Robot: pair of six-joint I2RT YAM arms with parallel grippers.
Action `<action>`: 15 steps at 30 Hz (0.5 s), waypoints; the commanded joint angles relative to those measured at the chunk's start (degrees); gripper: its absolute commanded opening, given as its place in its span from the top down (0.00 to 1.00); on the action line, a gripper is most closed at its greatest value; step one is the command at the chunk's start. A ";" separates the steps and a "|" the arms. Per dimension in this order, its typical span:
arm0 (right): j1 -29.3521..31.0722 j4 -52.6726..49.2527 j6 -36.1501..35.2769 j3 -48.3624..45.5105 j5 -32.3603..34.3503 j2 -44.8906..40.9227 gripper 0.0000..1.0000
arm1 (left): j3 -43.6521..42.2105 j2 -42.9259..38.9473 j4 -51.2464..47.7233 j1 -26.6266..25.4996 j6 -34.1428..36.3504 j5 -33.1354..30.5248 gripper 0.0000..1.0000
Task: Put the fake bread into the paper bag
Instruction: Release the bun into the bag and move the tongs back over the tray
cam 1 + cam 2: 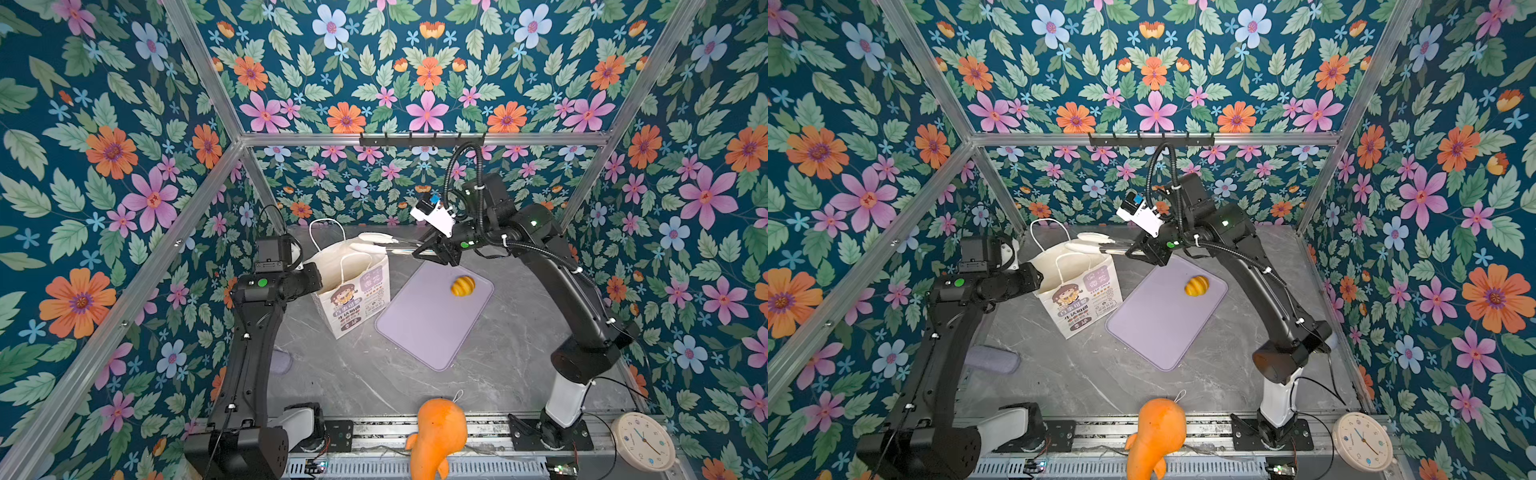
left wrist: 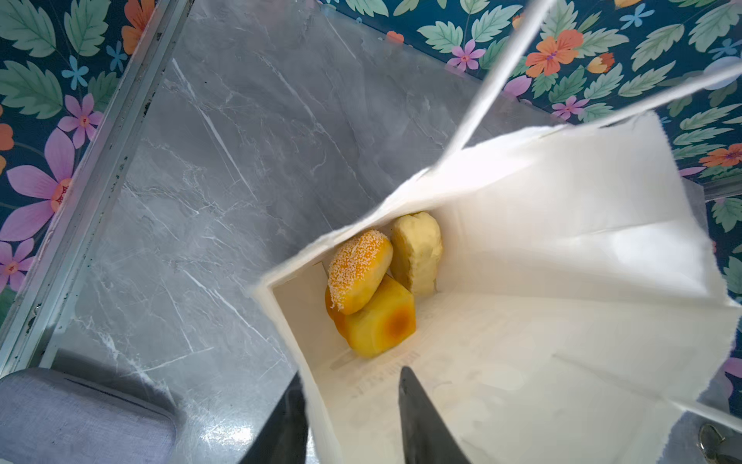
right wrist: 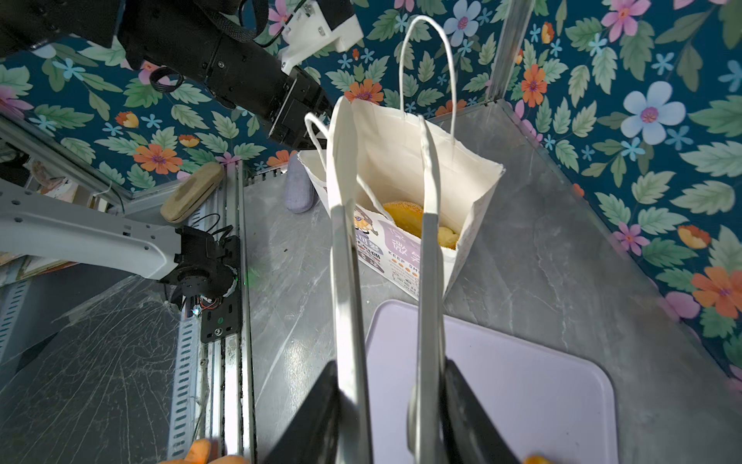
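The white paper bag point(image 1: 353, 291) point(image 1: 1079, 291) stands upright left of the purple board. Inside it lie a speckled bun point(image 2: 359, 271), a blocky loaf piece point(image 2: 385, 325) and a pale roll point(image 2: 417, 253). My left gripper point(image 2: 352, 373) is open and straddles the bag's wall point(image 2: 562, 241), one finger outside and one inside. My right gripper point(image 1: 424, 249) point(image 3: 387, 373) is shut on white tongs point(image 1: 376, 243) point(image 3: 347, 281). The tongs' tips hang apart and empty over the bag's mouth. A yellow croissant point(image 1: 462, 286) point(image 1: 1196, 286) lies on the board.
The purple board point(image 1: 432, 320) lies slantwise right of the bag. An orange plush toy point(image 1: 440, 432) and a clock point(image 1: 642, 440) sit at the front rail. A grey pouch point(image 1: 992, 359) lies by the left arm. Flowered walls close in on three sides.
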 commanded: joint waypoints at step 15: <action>-13.58 20.36 31.65 -53.61 29.98 -31.32 0.62 | -0.19 0.25 3.86 -0.01 0.60 1.65 0.61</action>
